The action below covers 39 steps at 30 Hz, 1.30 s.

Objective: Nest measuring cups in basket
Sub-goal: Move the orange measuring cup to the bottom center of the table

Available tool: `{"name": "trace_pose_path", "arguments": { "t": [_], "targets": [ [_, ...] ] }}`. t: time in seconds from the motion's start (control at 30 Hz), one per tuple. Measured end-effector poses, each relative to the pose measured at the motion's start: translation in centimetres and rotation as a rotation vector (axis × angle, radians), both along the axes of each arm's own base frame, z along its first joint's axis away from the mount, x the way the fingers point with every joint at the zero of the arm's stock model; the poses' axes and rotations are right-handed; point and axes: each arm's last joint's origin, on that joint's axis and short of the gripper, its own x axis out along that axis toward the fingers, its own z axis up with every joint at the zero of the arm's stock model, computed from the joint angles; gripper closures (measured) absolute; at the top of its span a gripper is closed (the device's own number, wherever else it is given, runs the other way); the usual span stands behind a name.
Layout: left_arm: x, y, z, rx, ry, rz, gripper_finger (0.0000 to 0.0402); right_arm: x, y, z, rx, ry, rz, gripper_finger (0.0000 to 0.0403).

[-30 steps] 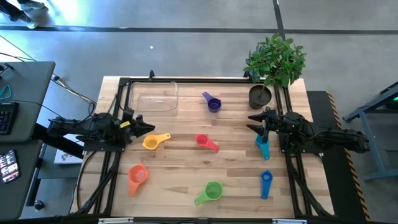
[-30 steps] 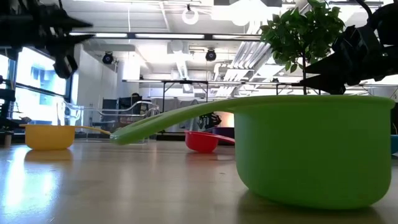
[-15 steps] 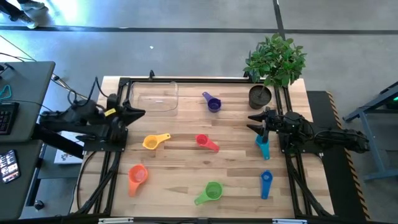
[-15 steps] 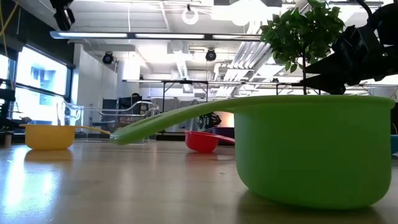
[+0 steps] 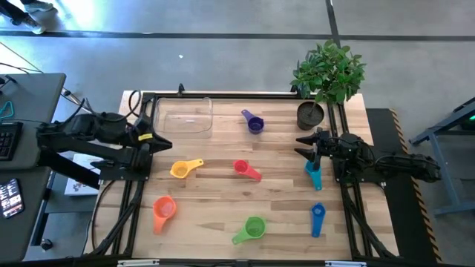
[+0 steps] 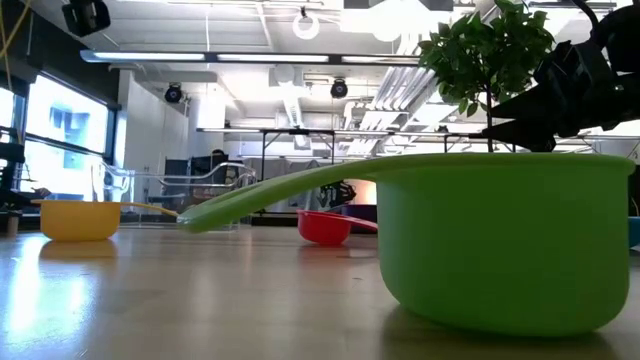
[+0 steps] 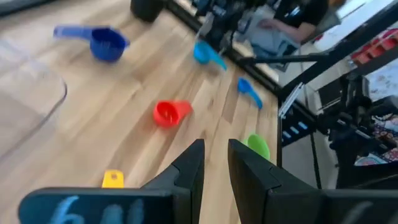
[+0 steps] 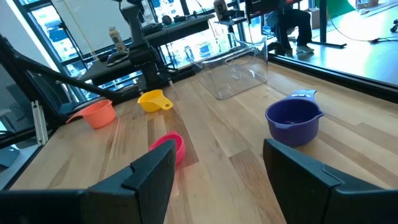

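Across the bench seven measuring cups (image 5: pixel 249 170) lie loose, basket (image 5: pixel 183 116) empty; left gripper (image 5: pixel 165 144) nearly closed, right gripper (image 5: pixel 301 145) wide, both empty

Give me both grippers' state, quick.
Left gripper: nearly closed, holding nothing.
Right gripper: open, empty, above the teal cup.

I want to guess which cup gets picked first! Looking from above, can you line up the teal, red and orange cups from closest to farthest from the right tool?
1. Teal cup: just below the right tool, right side.
2. Red cup: middle of the table.
3. Orange cup: far left, near the front edge.
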Motion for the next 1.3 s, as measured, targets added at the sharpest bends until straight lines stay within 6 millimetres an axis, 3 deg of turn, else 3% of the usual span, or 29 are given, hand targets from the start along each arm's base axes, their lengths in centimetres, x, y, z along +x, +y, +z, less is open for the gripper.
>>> {"name": "trace_pose_path", "arguments": {
  "t": [0.3, 0.6, 0.8, 1.3],
  "targets": [
    [0.2, -0.4, -1.5, -0.201, 0.230, -0.027, 0.0339, 0.0, 0.0, 0.0, 0.000, 0.000, 0.000, 0.0169],
    [0.2, -1.3, -2.6, -0.250, 0.382, -0.056, 0.0339, 0.0, 0.0, 0.0, 0.000, 0.000, 0.000, 0.0169],
    [1.0, -2.5, -3.0, -0.261, 0.458, -0.117, 0.0339, 0.0, 0.0, 0.0, 0.000, 0.000, 0.000, 0.0169],
    [2.6, -6.3, -5.6, -0.261, 0.840, -0.135, 0.0339, 0.0, 0.0, 0.0, 0.000, -0.001, 0.000, 0.0169]
  ]
}}
